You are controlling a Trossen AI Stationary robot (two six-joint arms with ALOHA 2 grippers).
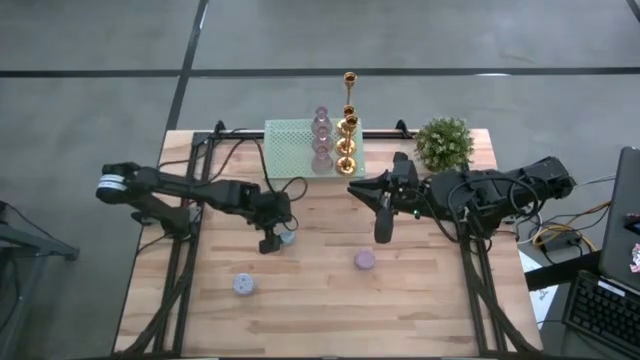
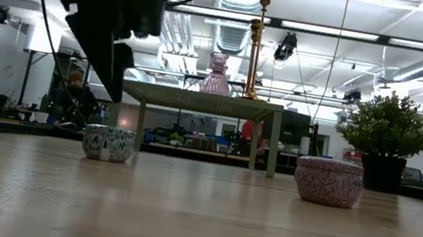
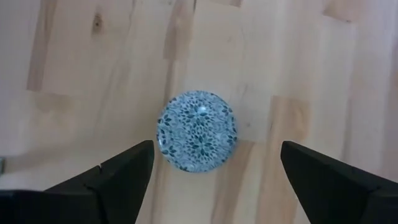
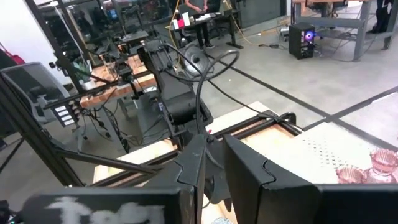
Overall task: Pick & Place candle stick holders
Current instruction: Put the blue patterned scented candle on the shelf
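a: left claw, status?

b: released. in the left wrist view its two fingers stand wide apart, the blue patterned holder lying between and beyond them on the bare table. nothing is held. seen from above, the claw hangs just left of the table's centre, right over that holder.

a: right claw?

b: clenched, and no object shows between its fingers. it sits just right of centre, pointing toward nine o'clock.

a: other holders on the table?

b: a pale blue-grey squat holder at about seven o'clock from centre, well apart from the left claw. a mauve squat holder at about five o'clock, near the right claw but not touching it.

a: and the rack?

b: the pale green mesh rack stands at the twelve o'clock edge. along its right side are pink glass holders and gold candlesticks of differing heights, the tallest farthest back. a potted plant stands at about one o'clock.
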